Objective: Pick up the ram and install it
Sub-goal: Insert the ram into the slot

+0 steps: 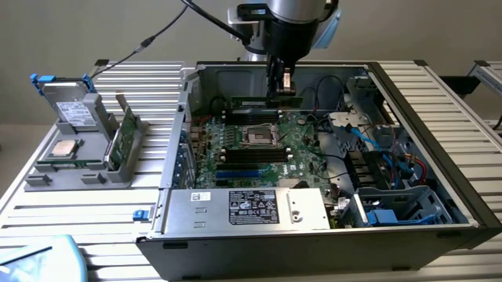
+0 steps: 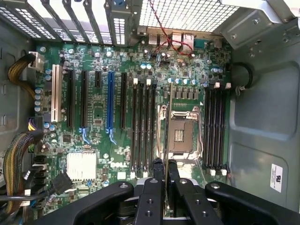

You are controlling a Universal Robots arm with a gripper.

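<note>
The ram [image 1: 255, 103] is a slim green stick held level and lengthwise under my gripper [image 1: 281, 94], which is shut on it somewhat off its middle. It hangs over the far part of the motherboard [image 1: 271, 147] inside the open computer case, just above the far bank of black memory slots [image 1: 251, 116]. In the wrist view my gripper [image 2: 165, 165] points down at the board, its fingers [image 2: 157, 176] close together. Below it lie the CPU socket [image 2: 180, 133] and two banks of black memory slots [image 2: 143, 124] [image 2: 215, 124].
The case walls [image 1: 424, 117] surround the board, with a power supply [image 1: 247, 208] at the front and cables and drive bays [image 1: 392, 176] at the exterior view's right. A grey rack [image 1: 79, 158] at the left holds a broader green card [image 1: 117, 141], a CPU [image 1: 63, 150] and a drive [image 1: 74, 111].
</note>
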